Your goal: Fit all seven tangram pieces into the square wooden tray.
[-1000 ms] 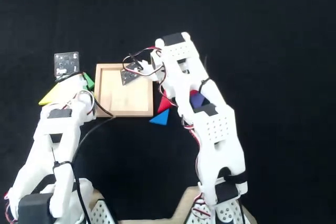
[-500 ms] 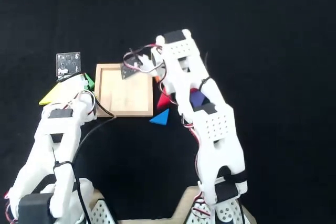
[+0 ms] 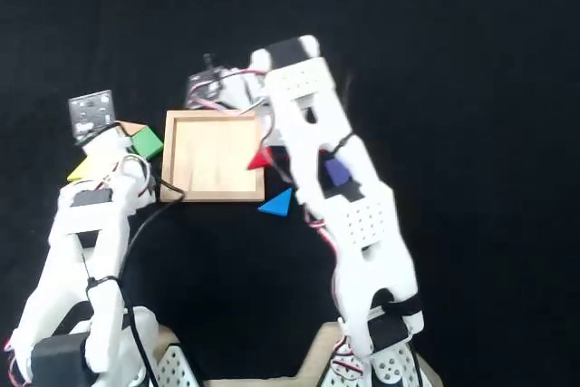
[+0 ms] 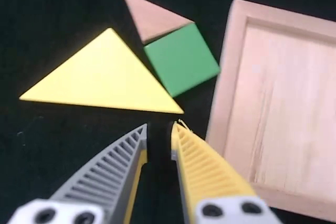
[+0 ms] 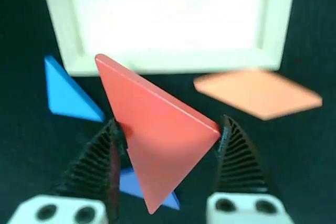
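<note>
The square wooden tray [image 3: 214,193] lies with nothing inside it. My right gripper [image 5: 169,124] is shut on a red triangle [image 5: 157,140], held tilted just off the tray's rim [image 5: 173,62]; in the high view the red triangle [image 3: 260,159] hangs at the tray's right edge. A light blue triangle [image 3: 276,203], an orange parallelogram [image 5: 257,94] and a dark blue piece [image 3: 337,171] lie right of the tray. Left of the tray sit a yellow triangle [image 4: 100,77], a green square [image 4: 181,59] and a tan triangle [image 4: 152,17]. My left gripper [image 4: 160,132] is shut and holds nothing, just short of the yellow triangle's corner.
Black cloth covers the table [image 3: 471,88], with open room to the right and at the back. The right arm [image 3: 317,142] stretches over the pieces to the right of the tray. The tray's left wall [image 4: 226,77] stands close beside my left fingers.
The right arm rose and swung left, carrying the red triangle from the pile to the tray's right edge. The left arm shifted left, uncovering the green square and tan triangle.
</note>
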